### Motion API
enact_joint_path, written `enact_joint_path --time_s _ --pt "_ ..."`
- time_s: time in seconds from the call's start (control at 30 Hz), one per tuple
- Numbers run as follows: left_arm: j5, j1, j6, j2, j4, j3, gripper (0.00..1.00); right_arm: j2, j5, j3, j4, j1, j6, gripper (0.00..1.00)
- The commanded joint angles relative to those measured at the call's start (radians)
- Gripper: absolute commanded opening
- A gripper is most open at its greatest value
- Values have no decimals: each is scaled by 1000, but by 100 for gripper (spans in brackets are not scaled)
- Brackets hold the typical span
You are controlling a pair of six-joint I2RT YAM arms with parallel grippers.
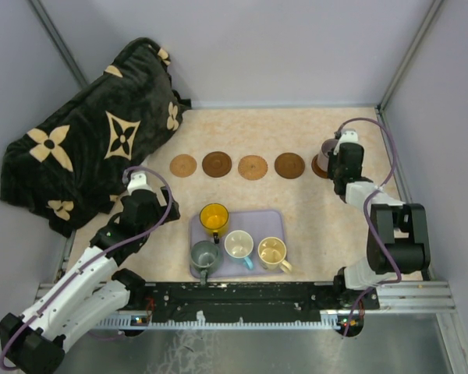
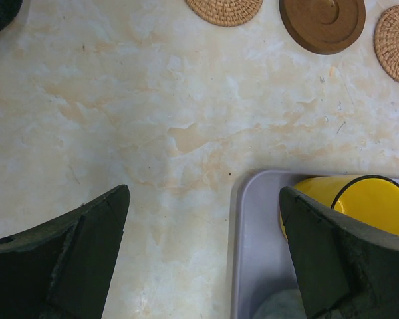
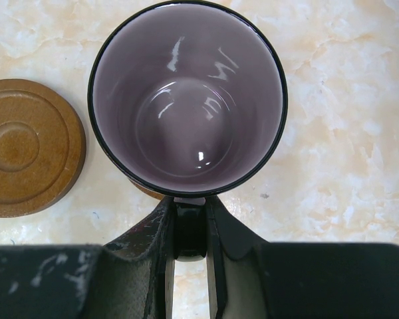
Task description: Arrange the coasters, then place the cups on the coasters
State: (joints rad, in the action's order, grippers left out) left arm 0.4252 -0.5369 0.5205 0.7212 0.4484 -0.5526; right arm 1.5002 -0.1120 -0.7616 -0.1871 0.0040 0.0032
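Four coasters lie in a row across the table: light (image 1: pixel 183 165), dark (image 1: pixel 217 164), light (image 1: pixel 253 167), dark (image 1: pixel 289 165). A fifth coaster (image 3: pixel 146 191) shows only as a sliver under the purple-grey cup (image 3: pixel 186 100). My right gripper (image 3: pixel 189 212) is shut on that cup's handle, at the right end of the row (image 1: pixel 327 149). The yellow (image 1: pixel 214 218), grey-green (image 1: pixel 204 255), white blue-handled (image 1: pixel 239 245) and cream (image 1: pixel 272 252) cups stand in the lavender tray (image 1: pixel 273 222). My left gripper (image 2: pixel 205 193) is open over the table left of the tray, with its right finger beside the yellow cup (image 2: pixel 372 203).
A black blanket with tan flowers (image 1: pixel 93 148) is heaped at the back left. Grey walls and metal posts close in the table on three sides. A brown coaster (image 3: pixel 26 146) lies just left of the purple cup.
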Motion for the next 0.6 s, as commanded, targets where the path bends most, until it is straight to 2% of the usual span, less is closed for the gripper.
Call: enact_joint_path --time_s 0.0,0.57 --pt "-5 -4 8 -2 -14 11 100 -13 1 -64 -138 -4 6 0" --pt "1 -4 10 2 -16 18 100 15 21 -64 -155 -4 4 0"
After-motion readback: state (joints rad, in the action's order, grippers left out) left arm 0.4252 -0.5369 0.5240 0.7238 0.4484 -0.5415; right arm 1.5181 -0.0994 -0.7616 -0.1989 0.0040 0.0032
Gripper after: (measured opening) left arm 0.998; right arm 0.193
